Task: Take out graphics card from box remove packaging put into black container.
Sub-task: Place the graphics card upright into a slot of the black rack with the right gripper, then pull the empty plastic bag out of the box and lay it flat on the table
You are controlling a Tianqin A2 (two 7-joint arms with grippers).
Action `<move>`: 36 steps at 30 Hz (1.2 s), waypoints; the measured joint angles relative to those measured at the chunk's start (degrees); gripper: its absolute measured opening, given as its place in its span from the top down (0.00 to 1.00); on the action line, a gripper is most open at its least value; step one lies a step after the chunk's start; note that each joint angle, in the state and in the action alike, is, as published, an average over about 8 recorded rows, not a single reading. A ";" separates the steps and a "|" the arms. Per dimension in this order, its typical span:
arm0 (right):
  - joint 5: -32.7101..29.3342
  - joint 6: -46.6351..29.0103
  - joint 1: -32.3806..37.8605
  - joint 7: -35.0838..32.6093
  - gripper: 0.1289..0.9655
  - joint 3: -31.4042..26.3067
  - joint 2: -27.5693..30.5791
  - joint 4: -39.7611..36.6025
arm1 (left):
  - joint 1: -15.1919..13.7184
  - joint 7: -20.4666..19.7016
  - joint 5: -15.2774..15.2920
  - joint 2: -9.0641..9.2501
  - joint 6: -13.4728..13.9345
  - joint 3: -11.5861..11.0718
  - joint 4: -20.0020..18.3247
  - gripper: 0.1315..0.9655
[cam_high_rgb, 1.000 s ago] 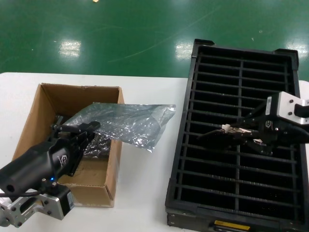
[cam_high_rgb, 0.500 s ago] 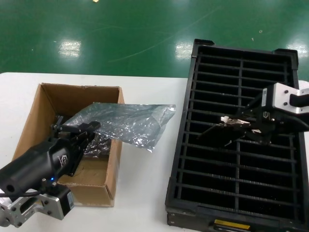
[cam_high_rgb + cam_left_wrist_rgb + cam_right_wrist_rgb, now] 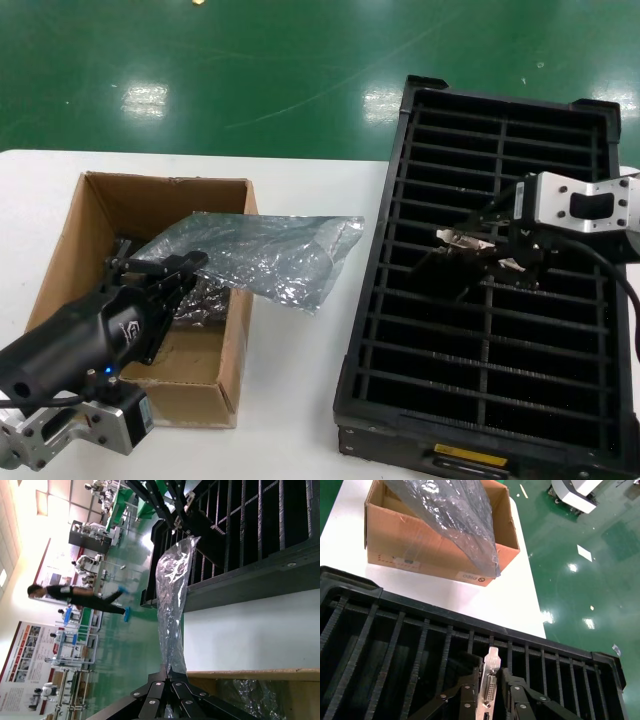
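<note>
Nearest the robot, the left gripper sits over the open cardboard box, its fingers clenched on one end of the empty plastic bag; the left wrist view shows the dark fingertips pinching the bag's lower end just above the box's edge. From that grip the crinkly silvery bag stretches out over the box's wall on the side facing the black tray, its free end hanging above the white table between box and tray without touching the tray. More crumpled plastic lies inside the box under the gripper. Beside the box, the black tray takes up the other side of the table, with a central spine and rows of thin dividers. Over the tray's middle rows, on the half nearer the box, the right gripper is closed on the graphics card. In the right wrist view the card's silver bracket stands upright between the two dark fingers, above the dividers. Beyond the tray and table lies the green floor.
</note>
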 joint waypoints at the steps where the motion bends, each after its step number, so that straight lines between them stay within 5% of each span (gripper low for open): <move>1: -0.10 0.15 -0.06 -0.06 0.89 -0.01 -0.08 0.01 | 0.00 0.00 0.00 0.00 0.00 0.00 0.00 0.99; 15: -1.20 5.04 -4.32 4.08 0.73 3.81 -0.08 3.41 | 0.00 0.00 0.00 0.00 0.00 0.00 0.00 0.99; 27: -14.76 24.73 -25.79 21.13 0.46 24.66 -11.63 12.16 | -0.55 -2.19 0.13 0.65 1.29 -0.22 -0.15 0.99; 31: -17.33 26.80 -28.62 23.00 0.35 28.54 -14.97 13.14 | -2.40 -9.38 0.10 3.88 6.65 -2.07 -0.85 0.99; 36: -16.23 25.46 -27.66 21.00 0.23 28.02 -14.45 12.67 | -6.54 -22.29 -1.45 12.15 18.52 -7.18 -1.42 0.99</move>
